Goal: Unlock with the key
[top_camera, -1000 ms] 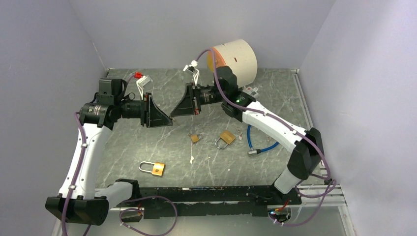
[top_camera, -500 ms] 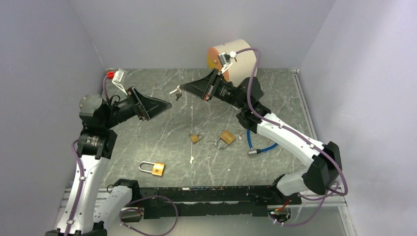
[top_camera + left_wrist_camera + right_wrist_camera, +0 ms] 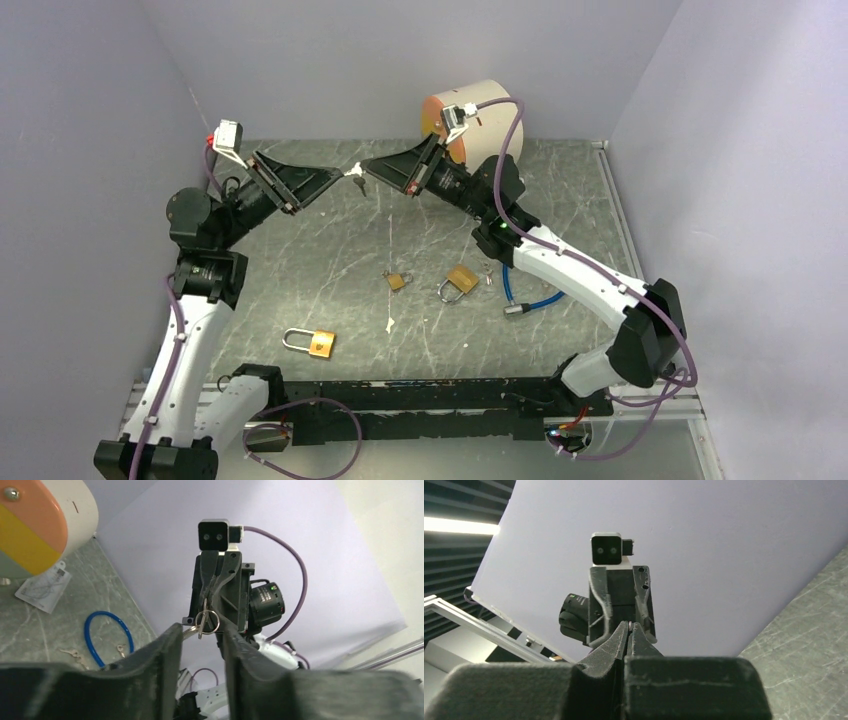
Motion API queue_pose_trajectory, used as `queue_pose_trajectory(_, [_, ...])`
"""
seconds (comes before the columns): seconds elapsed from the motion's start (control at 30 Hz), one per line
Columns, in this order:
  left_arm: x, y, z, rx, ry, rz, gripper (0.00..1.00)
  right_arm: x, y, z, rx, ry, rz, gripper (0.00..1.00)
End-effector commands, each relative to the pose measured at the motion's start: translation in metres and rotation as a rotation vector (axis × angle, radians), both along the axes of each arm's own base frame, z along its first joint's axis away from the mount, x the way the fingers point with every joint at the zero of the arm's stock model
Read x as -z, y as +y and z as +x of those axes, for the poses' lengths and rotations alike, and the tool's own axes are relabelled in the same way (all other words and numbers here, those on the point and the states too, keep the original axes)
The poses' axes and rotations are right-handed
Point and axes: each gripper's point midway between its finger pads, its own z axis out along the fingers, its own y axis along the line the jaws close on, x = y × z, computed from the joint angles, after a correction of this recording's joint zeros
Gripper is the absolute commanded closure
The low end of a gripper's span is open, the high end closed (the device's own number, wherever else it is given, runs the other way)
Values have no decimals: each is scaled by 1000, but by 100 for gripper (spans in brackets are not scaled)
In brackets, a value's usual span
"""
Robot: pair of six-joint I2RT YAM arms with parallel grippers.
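- Top view: both black, wedge-shaped pincers are raised above the grey-green marbled table [image 3: 300,290] and meet tip to tip.
- The right gripper [image 3: 368,170] is closed on a small silver metal key on a thin wire ring [image 3: 355,180], held in the air well above the table top.
- The left gripper [image 3: 338,177] has its tips at the key.
- Three locks lie flat on the table: a large brass padlock with a steel shackle [image 3: 312,343] near the front, a small brass padlock [image 3: 397,281] in the middle, and a mid-sized brass padlock [image 3: 460,280] just to its right.
- A blue coated cable loop [image 3: 535,297] lies right of them, and a cream cylinder with an orange end face [image 3: 485,118] stands at the back.
- Left wrist view: the left gripper [image 3: 201,630] has its ribbed black fingers [image 3: 167,650] apart, and the key [image 3: 204,621] hangs in the gap at their tips.
- The right gripper [image 3: 209,611] faces the camera, pinched on the ring.
- The blue loop [image 3: 107,613] and the cylinder [image 3: 30,525] show to the left.
- Right wrist view: the right gripper [image 3: 628,630] has its foam-textured fingers pressed together.
- The left gripper [image 3: 624,617] faces it; the key is hard to make out here.
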Motion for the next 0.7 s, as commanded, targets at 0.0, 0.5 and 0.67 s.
queue_pose_trajectory(0.0, [-30, -5, -9, 61, -75, -14, 67, -39, -1, -10, -36, -52, 75, 100])
queue_pose_trajectory(0.5, [-32, -10, -10, 107, -73, 24, 92, -34, 2, -10, -50, -33, 57, 100])
queue_pose_trajectory(0.67, [-26, -11, -11, 116, -59, 36, 76, -34, 3, -10, -61, -29, 62, 100])
